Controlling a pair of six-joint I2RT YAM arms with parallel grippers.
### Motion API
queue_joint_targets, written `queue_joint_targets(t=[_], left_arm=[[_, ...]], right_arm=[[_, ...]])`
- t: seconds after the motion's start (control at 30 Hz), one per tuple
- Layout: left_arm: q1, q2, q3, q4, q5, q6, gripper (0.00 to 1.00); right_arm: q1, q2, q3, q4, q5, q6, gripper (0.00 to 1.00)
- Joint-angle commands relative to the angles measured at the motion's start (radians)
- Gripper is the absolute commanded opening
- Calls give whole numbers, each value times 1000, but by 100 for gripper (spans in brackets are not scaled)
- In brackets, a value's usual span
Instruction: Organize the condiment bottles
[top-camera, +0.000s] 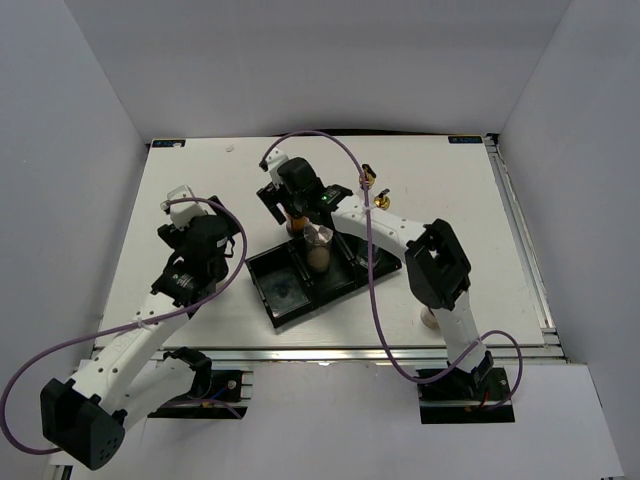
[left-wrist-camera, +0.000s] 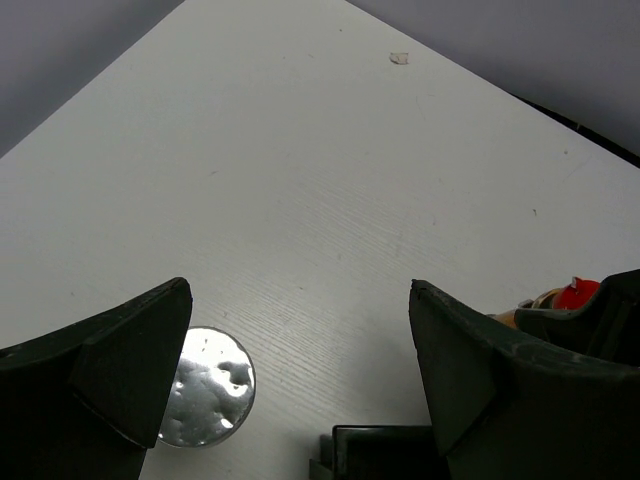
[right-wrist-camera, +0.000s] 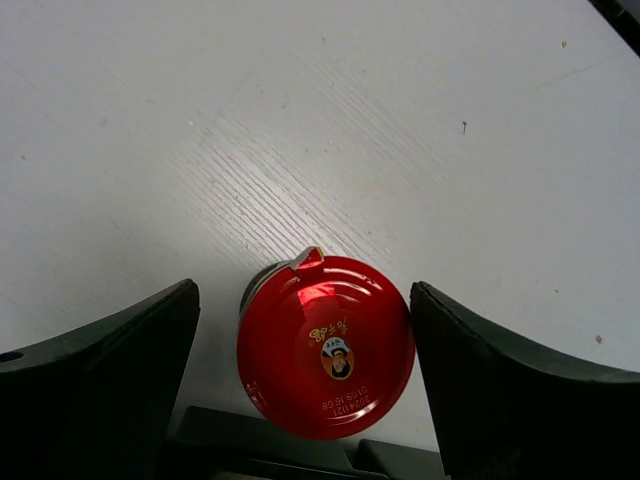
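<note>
1. You are at the approach for a grasp. Your right jaws hang spread wide on either side of the red-lidded brown glass jar (right-wrist-camera: 325, 345) and touch neither flank of it.
2. The jar stands on the white tabletop (right-wrist-camera: 300, 120), just beside the rim of the black three-compartment plastic tray (right-wrist-camera: 260, 440).
3. For the next move, I judge that you should centre on the jar, lower, and close on its body beneath the lid. Then lift it high enough to clear the tray rim before setting it in a compartment.
4. Your left jaws are also released and hold nothing. A pale shaker with a dimpled silver cap (left-wrist-camera: 205, 400) stands on the tabletop, lower than the fingers.
5. The red lid carries a small round portrait emblem with gold characters above it. Below runs a line of printed digits, too small to read with certainty.
</note>
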Motion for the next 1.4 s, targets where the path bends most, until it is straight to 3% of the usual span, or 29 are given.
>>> queue_joint_targets(t=[0.0,0.27,0.4,0.5,0.53,0.63,0.73,0.93,1.1,1.37], left_arm=[[11,6,34,10,-42,25,98],[15,-8,28,21,-47,31,98],[15,-6,33,16,-48,28,98],[15,-17,36,5,-50,25,98],[15,-21,37,4,-48,25,98],[15,-46,36,5,-39,23,98],[15,-63,28,8,-25,20,98],[15,-64,30,-2,-9,5,98],[15,-69,42,-24,-15,-10,98],[15,-135,42,-51,-38,-30,98]], right_arm=[[-15,-2,66,-37,23,11,89],[-36,33,55,-61,7,36,88],[-44,39,67,-75,-67,50,76],[-47,36,73,-84,-102,53,55],[-47,35,75,-86,-107,48,35],[-47,7,75,-74,-121,30,9],[-48,-17,106,-74,-141,4,0],[-45,-83,213,-94,-205,-93,0],[-35,-166,207,-106,-302,-108,0],[59,-330,8,-78,-357,-117,0]])
